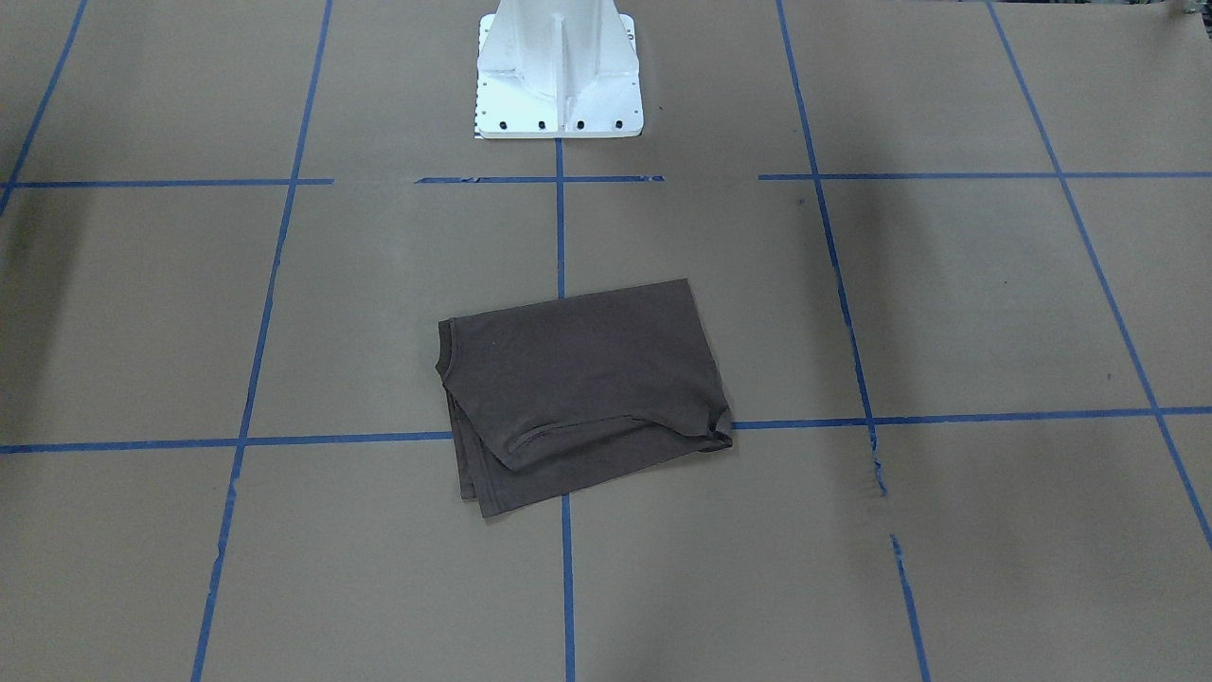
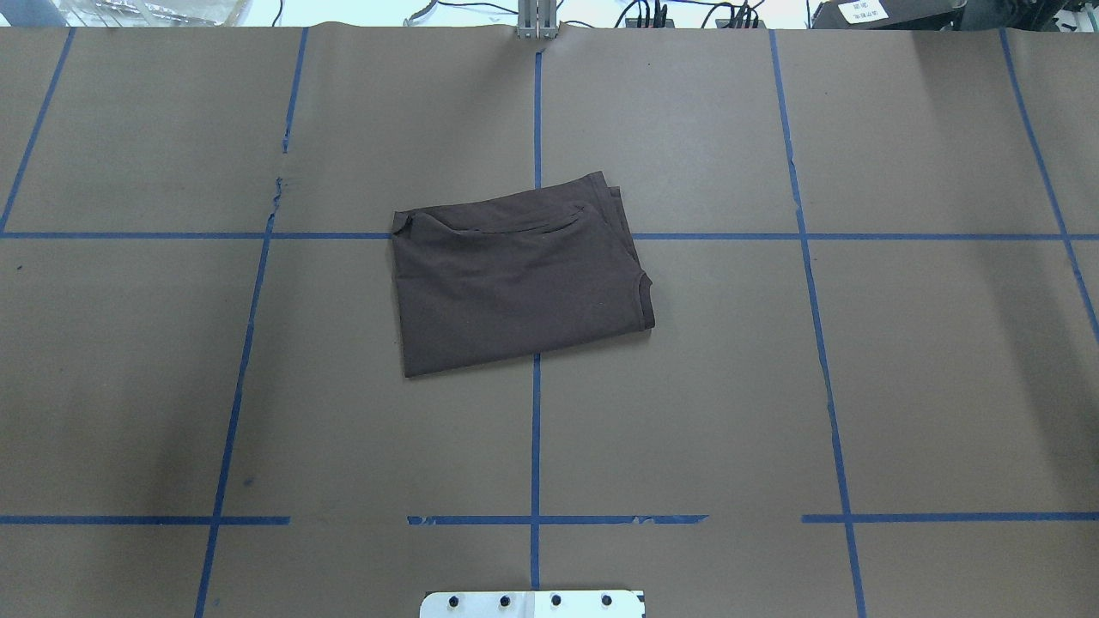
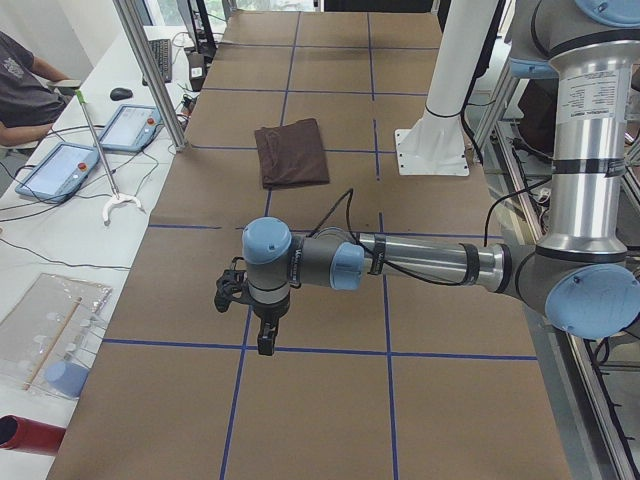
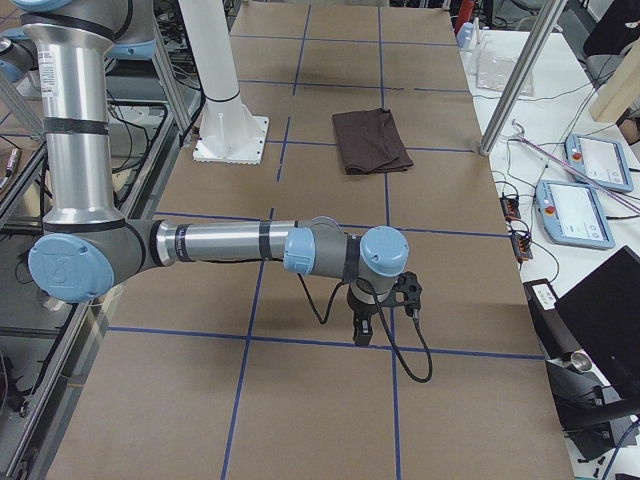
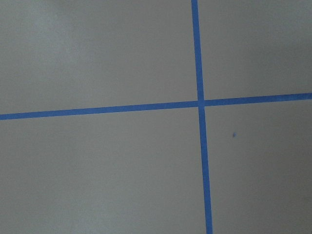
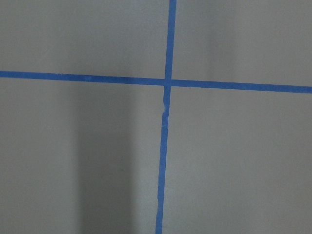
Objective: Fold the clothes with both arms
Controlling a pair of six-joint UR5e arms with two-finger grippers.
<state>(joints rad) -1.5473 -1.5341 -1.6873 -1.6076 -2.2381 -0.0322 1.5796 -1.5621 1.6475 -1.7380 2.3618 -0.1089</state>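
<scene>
The dark grey-brown T-shirt lies folded into a compact rectangle at the middle of the table, also in the overhead view and both side views. Its collar, logo and tags are hidden in the fold. My left gripper hangs over bare paper far from the shirt, towards the table's left end. My right gripper hangs likewise towards the right end. Both show only in the side views, so I cannot tell if they are open or shut. Both wrist views show only paper and blue tape.
Brown paper with blue tape lines covers the table. The white pedestal stands at the robot's side. Beside the table's far edge stand tablets, a metal post and a seated person.
</scene>
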